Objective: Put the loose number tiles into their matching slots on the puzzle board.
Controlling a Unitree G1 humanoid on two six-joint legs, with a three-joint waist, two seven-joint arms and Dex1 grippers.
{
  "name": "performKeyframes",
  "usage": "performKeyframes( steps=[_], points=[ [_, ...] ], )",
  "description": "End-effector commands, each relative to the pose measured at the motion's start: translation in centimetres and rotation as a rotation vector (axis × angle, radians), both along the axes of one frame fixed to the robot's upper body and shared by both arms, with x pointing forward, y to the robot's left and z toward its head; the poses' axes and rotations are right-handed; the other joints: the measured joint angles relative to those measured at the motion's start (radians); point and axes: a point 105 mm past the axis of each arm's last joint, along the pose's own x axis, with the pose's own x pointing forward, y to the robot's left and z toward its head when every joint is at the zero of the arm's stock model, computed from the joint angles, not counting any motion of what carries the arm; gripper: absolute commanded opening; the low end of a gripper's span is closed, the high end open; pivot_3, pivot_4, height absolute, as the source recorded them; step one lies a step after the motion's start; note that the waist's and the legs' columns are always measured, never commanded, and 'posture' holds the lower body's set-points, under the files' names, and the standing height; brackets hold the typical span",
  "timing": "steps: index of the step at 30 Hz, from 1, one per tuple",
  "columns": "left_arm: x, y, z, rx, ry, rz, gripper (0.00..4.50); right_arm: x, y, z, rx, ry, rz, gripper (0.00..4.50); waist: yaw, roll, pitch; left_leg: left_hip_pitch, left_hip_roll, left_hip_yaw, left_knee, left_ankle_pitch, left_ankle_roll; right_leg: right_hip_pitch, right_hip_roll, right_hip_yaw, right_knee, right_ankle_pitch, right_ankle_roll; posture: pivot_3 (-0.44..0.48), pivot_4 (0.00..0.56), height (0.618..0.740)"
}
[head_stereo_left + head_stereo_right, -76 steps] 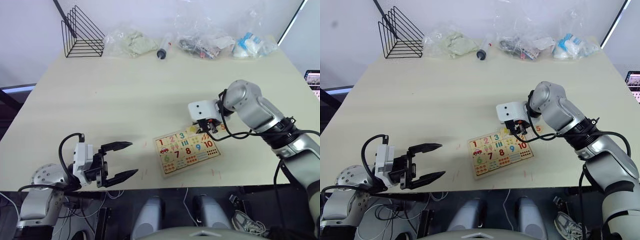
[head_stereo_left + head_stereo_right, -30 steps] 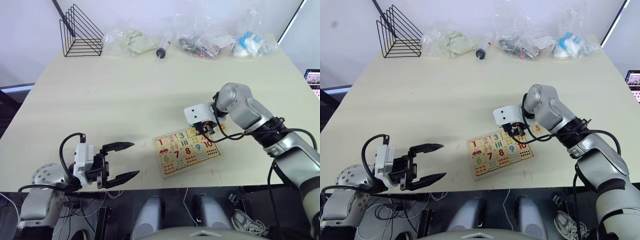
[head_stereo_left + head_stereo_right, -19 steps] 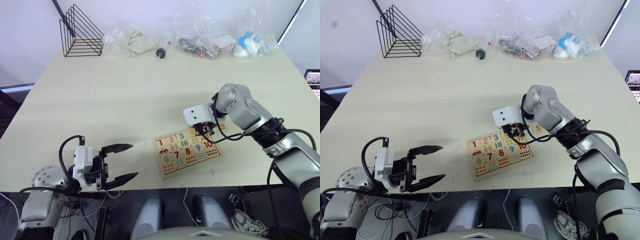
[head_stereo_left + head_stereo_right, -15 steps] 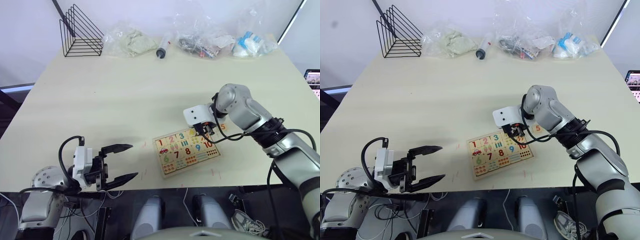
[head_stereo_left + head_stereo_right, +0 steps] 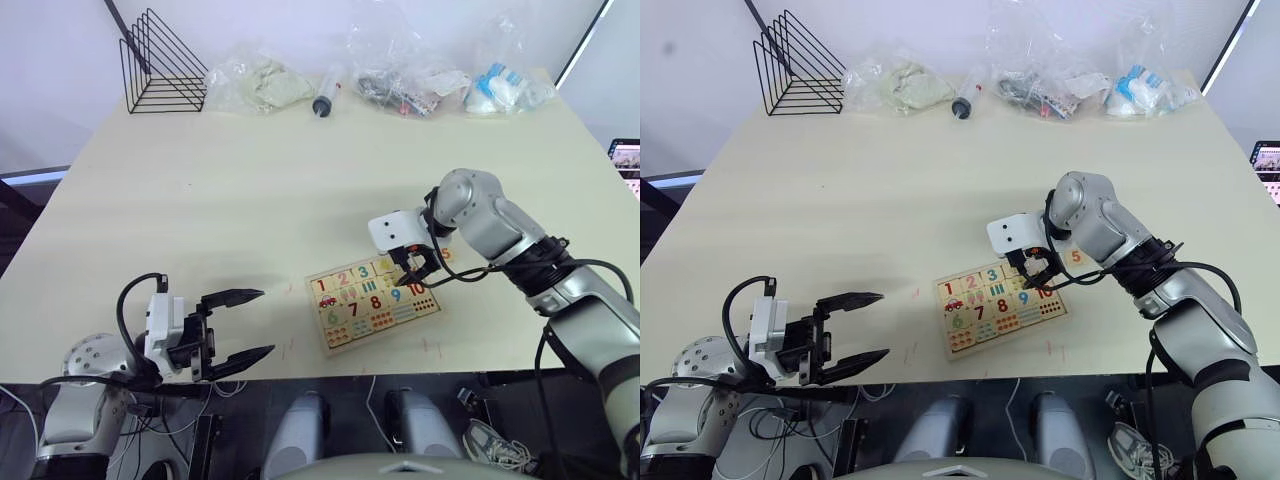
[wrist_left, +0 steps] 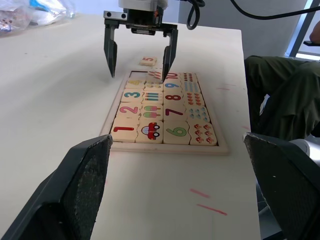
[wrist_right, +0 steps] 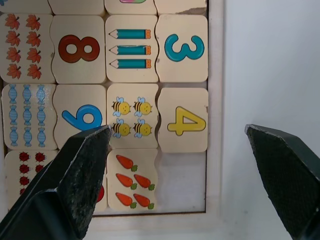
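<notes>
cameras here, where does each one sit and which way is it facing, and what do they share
Left and right eye views: on the head, looking forward and down over the table; both arms show, the left gripper open near the front edge, the right gripper open over the puzzle board.
Left wrist view: low over the table, facing along it at the board's short end and the loose 5 tile beyond; its own fingertips frame it.
Right wrist view: straight down on the 4 tile and the empty slot.
All share the board.
</notes>
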Motion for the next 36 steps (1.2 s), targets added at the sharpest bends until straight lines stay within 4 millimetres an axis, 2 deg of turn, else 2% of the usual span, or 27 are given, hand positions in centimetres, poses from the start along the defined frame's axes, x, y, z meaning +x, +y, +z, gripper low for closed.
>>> performKeyframes(
  steps=[1,5,6,7,10,11,14,20,24,30,36],
  points=[
    [0.0,-0.5,0.6,0.003,-0.034,-0.014,4.50,0.3,-0.4,1.8,0.126,-0.018,-0.039,4.47,0.001,0.000,0.000,0.000,0.000,0.000,0.000,0.000,0.000,0.000,0.000,0.000,0.000,0.000,0.000,0.000,0.150,0.740],
    [0.3,-0.5,0.7,0.001,-0.041,-0.013,4.50,0.4,-0.3,2.6,0.262,-0.007,-0.081,4.47,0.000,0.000,0.000,0.000,0.000,0.000,0.000,0.000,0.000,0.000,0.000,0.000,0.000,0.000,0.000,0.000,0.150,0.740],
    [0.4,-0.5,0.7,0.001,-0.043,-0.013,4.50,0.5,-0.2,2.8,0.305,-0.001,-0.094,3.93,0.000,0.000,0.000,0.000,0.000,0.000,0.000,0.000,0.000,0.000,0.000,0.000,0.000,0.000,0.000,0.000,0.150,0.740],
    [0.5,-0.5,0.8,0.001,-0.045,-0.013,4.50,0.4,-0.3,2.9,0.330,0.003,-0.103,3.68,0.000,0.000,0.000,0.000,0.000,0.000,0.000,0.000,0.000,0.000,0.000,0.000,0.000,0.000,0.000,0.000,0.150,0.740],
    [0.7,-0.6,1.2,0.001,-0.051,-0.013,4.50,0.4,-0.3,3.3,0.411,-0.004,-0.114,2.25,0.000,0.000,0.000,0.000,0.000,0.000,0.000,0.000,0.000,0.000,0.000,0.001,0.000,0.000,0.000,0.000,0.150,0.740],
    [0.8,-0.6,1.2,0.001,-0.052,-0.013,4.50,0.3,-0.2,3.4,0.442,-0.002,-0.112,1.53,0.000,0.000,0.000,0.000,0.000,0.000,0.000,0.000,0.000,0.000,0.000,0.000,0.000,0.000,0.000,0.000,0.150,0.740],
    [1.0,-0.6,1.2,0.003,-0.053,-0.010,4.50,0.0,0.0,3.6,0.537,0.010,-0.126,0.05,0.000,0.000,0.000,0.000,0.000,0.000,0.000,0.000,0.000,0.000,0.000,0.001,0.000,0.000,0.000,0.000,0.150,0.740],
    [1.3,-0.6,1.0,0.004,-0.054,-0.008,4.50,-0.4,0.4,3.4,0.733,0.022,-0.152,0.05,0.000,0.000,0.000,0.000,0.000,0.000,0.000,0.000,0.000,0.000,0.000,0.001,0.000,0.000,0.000,0.000,0.150,0.740],
    [1.2,-0.5,0.8,0.006,-0.050,-0.008,4.50,-0.9,0.1,1.8,0.765,0.059,-0.197,0.05,0.000,0.000,0.000,0.000,0.000,0.001,0.000,0.000,0.000,0.000,0.000,0.001,0.001,0.000,0.000,0.000,0.150,0.740],
    [1.2,0.0,0.6,0.014,-0.043,-0.007,4.50,-0.7,-0.8,-0.3,0.757,0.059,-0.256,0.05,0.000,0.000,0.000,0.001,0.000,0.001,0.001,0.000,0.000,0.000,0.000,0.001,0.001,0.000,0.000,0.000,0.150,0.740],
    [1.4,0.4,0.5,0.019,-0.043,-0.009,4.50,-0.9,-1.9,-2.9,0.662,0.083,-0.311,0.05,0.001,-0.001,0.000,0.001,0.000,0.002,0.001,0.000,0.000,0.000,0.001,0.001,0.001,0.000,0.000,0.000,0.150,0.740]
  ],
)
